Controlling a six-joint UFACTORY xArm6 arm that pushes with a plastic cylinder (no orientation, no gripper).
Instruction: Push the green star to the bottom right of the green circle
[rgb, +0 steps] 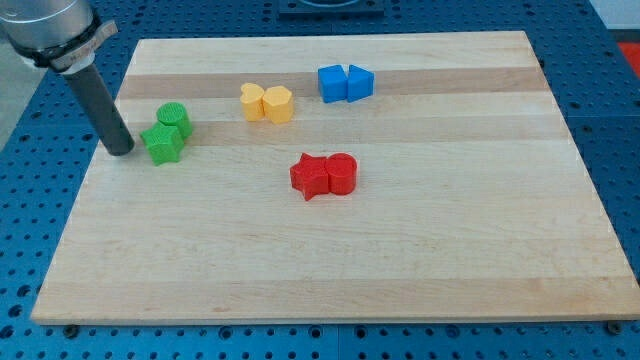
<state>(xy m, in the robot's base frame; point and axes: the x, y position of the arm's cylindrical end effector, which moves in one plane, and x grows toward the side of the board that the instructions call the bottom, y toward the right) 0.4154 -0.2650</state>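
Observation:
The green star (161, 143) lies at the view's left, touching the green circle (175, 119), which sits just above and to its right. My tip (121, 150) rests on the board just left of the green star, with a small gap between them. The dark rod rises from there toward the view's top left.
Two yellow blocks (266, 102) sit side by side at the upper middle. Two blue blocks (345, 82) sit to their right. A red star (311, 176) touches a red circle (342, 173) near the centre. The wooden board (420, 260) lies on a blue perforated table.

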